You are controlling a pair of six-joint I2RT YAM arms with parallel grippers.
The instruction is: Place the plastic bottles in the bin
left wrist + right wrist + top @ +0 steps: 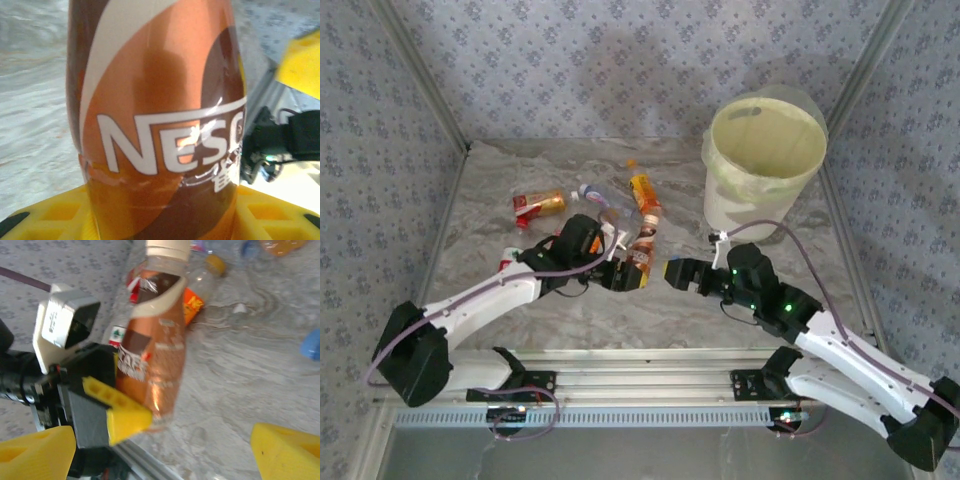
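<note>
My left gripper [625, 275] is shut on a brown-and-orange Nescafe bottle [640, 254] with a pale cap, held well above the table's middle. In the left wrist view this bottle [160, 125] stands upright between the yellow fingers [45, 217]. My right gripper [672, 272] faces it from the right, open and a short gap away. In the right wrist view the held bottle [155, 355] shows with the left arm's yellow finger [117, 407] on it, ahead of my spread right gripper [160, 455]. More bottles [540, 205] [642, 190] lie behind. The white bin [765, 160] stands at the back right.
A clear bottle [595, 193] lies among the cluster at the table's centre back. A red-capped item [508, 262] sits beside the left arm. Patterned walls enclose the table on three sides. A metal rail [640, 385] runs along the near edge.
</note>
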